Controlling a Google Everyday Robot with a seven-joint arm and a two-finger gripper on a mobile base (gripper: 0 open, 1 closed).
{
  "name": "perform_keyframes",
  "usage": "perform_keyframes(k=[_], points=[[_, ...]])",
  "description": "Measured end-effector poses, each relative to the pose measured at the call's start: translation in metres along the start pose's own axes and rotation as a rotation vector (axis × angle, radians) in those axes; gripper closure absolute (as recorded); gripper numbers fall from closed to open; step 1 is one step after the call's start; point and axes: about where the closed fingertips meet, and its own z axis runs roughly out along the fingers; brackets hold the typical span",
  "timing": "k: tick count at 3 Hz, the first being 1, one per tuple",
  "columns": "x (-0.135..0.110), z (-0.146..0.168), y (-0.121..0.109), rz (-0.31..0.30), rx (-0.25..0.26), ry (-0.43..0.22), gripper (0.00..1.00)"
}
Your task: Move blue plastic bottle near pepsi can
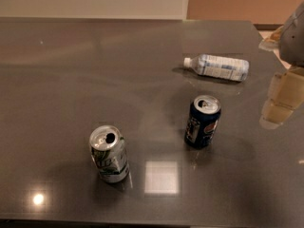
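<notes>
The blue plastic bottle (217, 66) lies on its side at the back right of the dark grey table (71, 80), with its white cap pointing left. The pepsi can (203, 122) stands upright in front of it, a short gap away, its top opened. My gripper (271, 75) hangs at the right edge of the view, to the right of the bottle and above the table. Its pale fingers are spread apart and hold nothing. It touches neither the bottle nor the can.
A silver-white can with green markings (109, 154) stands upright at the front left. The table's far edge meets a pale wall, and its right corner is cut off at an angle behind the gripper.
</notes>
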Motion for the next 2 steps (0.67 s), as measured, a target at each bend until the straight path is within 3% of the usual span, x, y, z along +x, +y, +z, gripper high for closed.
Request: perform_keyframes(k=[2], points=[[0.001, 0.009, -0.022, 0.013, -0.001, -0.023, 0.00]])
